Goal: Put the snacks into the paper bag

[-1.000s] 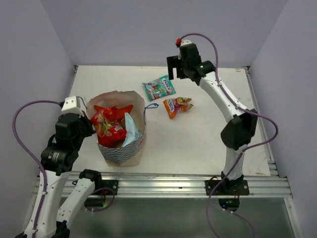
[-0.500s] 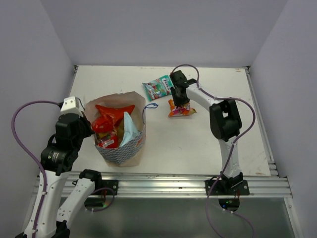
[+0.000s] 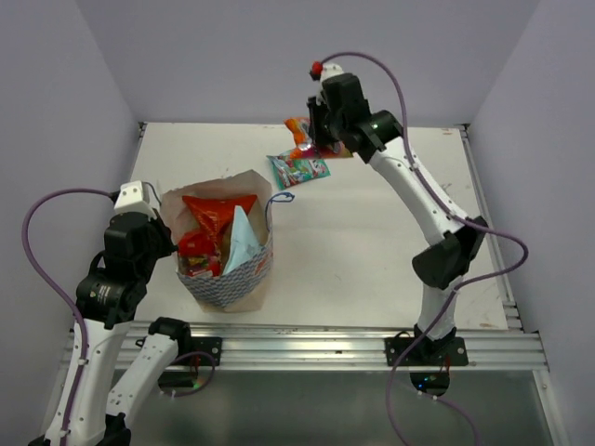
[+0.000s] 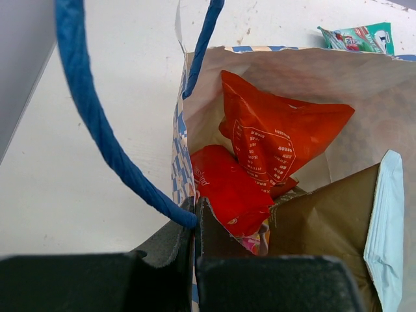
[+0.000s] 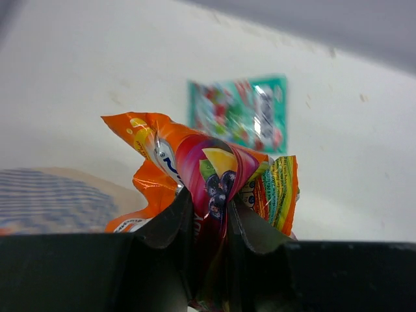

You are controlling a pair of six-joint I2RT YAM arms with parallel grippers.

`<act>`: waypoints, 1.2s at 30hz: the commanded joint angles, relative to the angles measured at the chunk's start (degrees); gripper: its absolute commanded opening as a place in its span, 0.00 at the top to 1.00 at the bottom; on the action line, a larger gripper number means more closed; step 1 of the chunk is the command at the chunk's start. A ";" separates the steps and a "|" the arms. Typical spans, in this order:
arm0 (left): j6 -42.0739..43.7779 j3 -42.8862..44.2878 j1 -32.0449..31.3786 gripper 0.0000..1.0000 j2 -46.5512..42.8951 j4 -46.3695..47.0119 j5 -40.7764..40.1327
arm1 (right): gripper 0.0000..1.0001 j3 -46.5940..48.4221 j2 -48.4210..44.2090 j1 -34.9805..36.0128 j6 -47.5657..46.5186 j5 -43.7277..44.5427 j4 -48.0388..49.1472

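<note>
Right gripper (image 5: 208, 211) pinches the small orange-red glossy packet (image 5: 195, 156) between its fingertips; left gripper (image 4: 195, 218) clamps the rim of the checkered paper bag (image 4: 364, 84).

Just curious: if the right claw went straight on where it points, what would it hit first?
Probably the small teal packet on the table, or bare table beside it; depth is unclear. The right gripper holds the small red-yellow packet.

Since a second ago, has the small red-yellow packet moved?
Yes: the red-yellow packet went from right of the teal packet to up behind it, held in the right hand.
</note>
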 commanded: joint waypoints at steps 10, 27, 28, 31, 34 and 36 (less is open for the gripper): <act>-0.77 1.39 -0.07 1.00 -0.57 -0.96 2.80 | 1.00 15.16 -2.95 17.95 9.18 -28.81 2.73; -1.30 0.77 -0.16 1.00 -2.33 -1.85 2.54 | 0.01 13.90 1.64 29.39 3.13 -20.67 -4.99; -1.21 0.51 -0.07 1.00 -2.33 -1.93 2.54 | 0.01 14.70 1.02 28.43 2.43 -17.26 -5.44; -1.21 0.42 -0.16 1.00 -2.24 -1.76 2.63 | 0.01 17.52 -1.00 22.48 1.54 -11.27 -6.06; -1.21 0.33 -0.07 1.00 -2.24 -1.58 2.72 | 0.01 17.44 -0.84 11.31 3.38 -10.90 -5.09; -1.12 0.33 -0.07 1.00 -2.07 -1.49 2.72 | 0.01 16.22 0.30 6.12 4.09 -10.90 -3.08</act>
